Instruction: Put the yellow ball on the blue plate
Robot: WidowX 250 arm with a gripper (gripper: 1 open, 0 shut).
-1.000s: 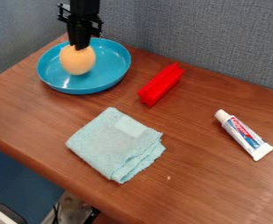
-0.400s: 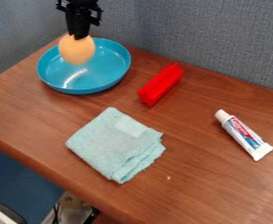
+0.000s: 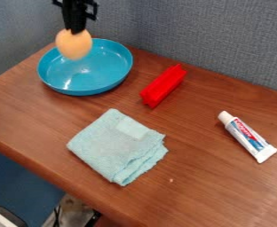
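Note:
The yellow ball, egg-shaped and orange-yellow, hangs from my gripper, which is shut on its top and points straight down. Ball and gripper are over the far left part of the blue plate, a glossy cyan dish at the table's back left. The ball looks held a little above the dish's floor, close to the back rim. The dish holds nothing else. The black fingers run up out of the picture.
A red block lies right of the plate. A folded light-blue cloth sits front centre, and a toothpaste tube lies at the right. The grey wall stands close behind the plate. The wooden table's front edge runs diagonally.
The gripper with the ball has shifted a little up and to the left in the picture, toward the plate's back rim. It has stayed shut on the ball. Nothing else moved.

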